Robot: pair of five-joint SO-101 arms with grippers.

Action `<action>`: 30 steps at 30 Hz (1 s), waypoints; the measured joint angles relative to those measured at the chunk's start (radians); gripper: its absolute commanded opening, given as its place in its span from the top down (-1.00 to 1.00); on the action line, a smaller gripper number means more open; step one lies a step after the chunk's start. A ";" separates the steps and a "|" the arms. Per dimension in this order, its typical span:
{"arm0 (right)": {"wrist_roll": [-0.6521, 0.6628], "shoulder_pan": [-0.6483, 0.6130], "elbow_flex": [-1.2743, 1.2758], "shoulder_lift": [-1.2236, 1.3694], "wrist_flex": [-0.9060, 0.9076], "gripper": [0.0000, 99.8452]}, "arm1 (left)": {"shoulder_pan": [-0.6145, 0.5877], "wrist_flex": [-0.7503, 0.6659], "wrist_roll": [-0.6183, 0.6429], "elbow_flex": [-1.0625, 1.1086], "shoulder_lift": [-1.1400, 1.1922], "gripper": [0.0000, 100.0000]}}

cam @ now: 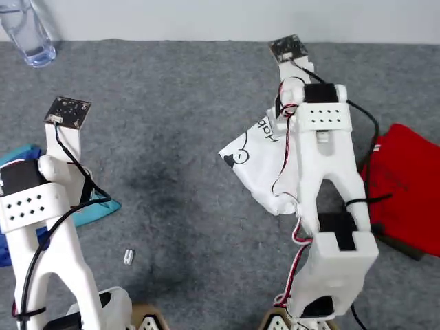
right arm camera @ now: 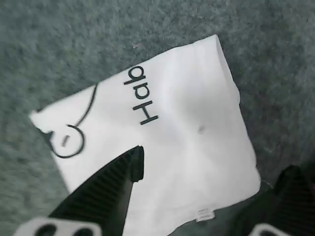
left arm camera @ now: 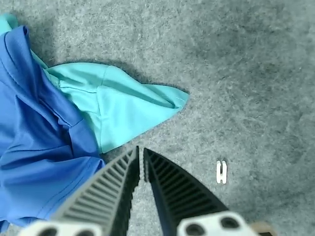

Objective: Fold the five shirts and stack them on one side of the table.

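White plastic left arm (cam: 62,258) and right arm (cam: 320,155), black motors (cam: 344,230).
Black and red cables (cam: 362,113); rows of screw holes (cam: 323,115); dark ribbed fingers (left arm camera: 115,189); wrist circuit boards (cam: 67,112).

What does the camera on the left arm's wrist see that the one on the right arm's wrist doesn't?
Left wrist, not the right: a blue shirt overlapping a teal shirt, a small white clip, and the left claw, shut. Right wrist, not the left: a white shirt with black print, beneath the open right claw. Both: the grey table cover.
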 measured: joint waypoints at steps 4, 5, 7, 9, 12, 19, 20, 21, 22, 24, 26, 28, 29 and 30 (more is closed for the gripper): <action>-0.193 -0.015 0.000 -0.051 0.109 0.17 | 0.000 0.000 0.000 0.000 0.000 0.98; -0.238 -0.026 0.000 -0.058 0.141 0.17 | 0.000 0.000 0.000 0.000 0.000 0.98; -0.319 -0.046 0.000 -0.068 0.206 0.17 | 0.000 0.000 0.000 0.000 0.000 0.98; -0.387 -0.064 0.000 -0.069 0.265 0.17 | 0.000 0.000 0.000 0.000 0.000 0.98; -0.468 -0.089 0.000 -0.069 0.342 0.18 | 0.000 0.000 0.000 0.000 0.000 0.98; -0.543 -0.106 0.137 -0.249 0.348 0.31 | 0.000 0.000 0.000 0.000 0.000 0.98; -0.545 -0.106 0.193 -0.299 0.310 0.29 | 0.000 0.000 0.000 0.002 0.000 0.98; -0.546 -0.104 0.252 -0.351 0.261 0.26 | 0.000 0.000 0.000 0.002 0.000 0.98; -0.546 -0.101 0.313 -0.402 0.204 0.23 | 0.000 0.000 0.000 0.002 0.000 0.98; -0.549 -0.101 0.433 -0.479 0.087 0.17 | 0.000 0.000 0.000 0.002 0.000 0.98; -0.566 -0.104 0.529 -0.508 -0.023 0.12 | 0.000 0.000 0.000 0.002 0.000 0.98; -0.606 -0.101 0.580 -0.508 -0.104 0.11 | 0.000 0.000 0.000 0.002 0.000 0.98; -0.621 -0.092 0.585 -0.499 -0.126 0.11 | 0.000 0.000 0.000 0.002 0.000 0.98; -0.637 -0.081 0.585 -0.482 -0.138 0.11 | 0.000 0.000 0.000 0.002 0.000 0.98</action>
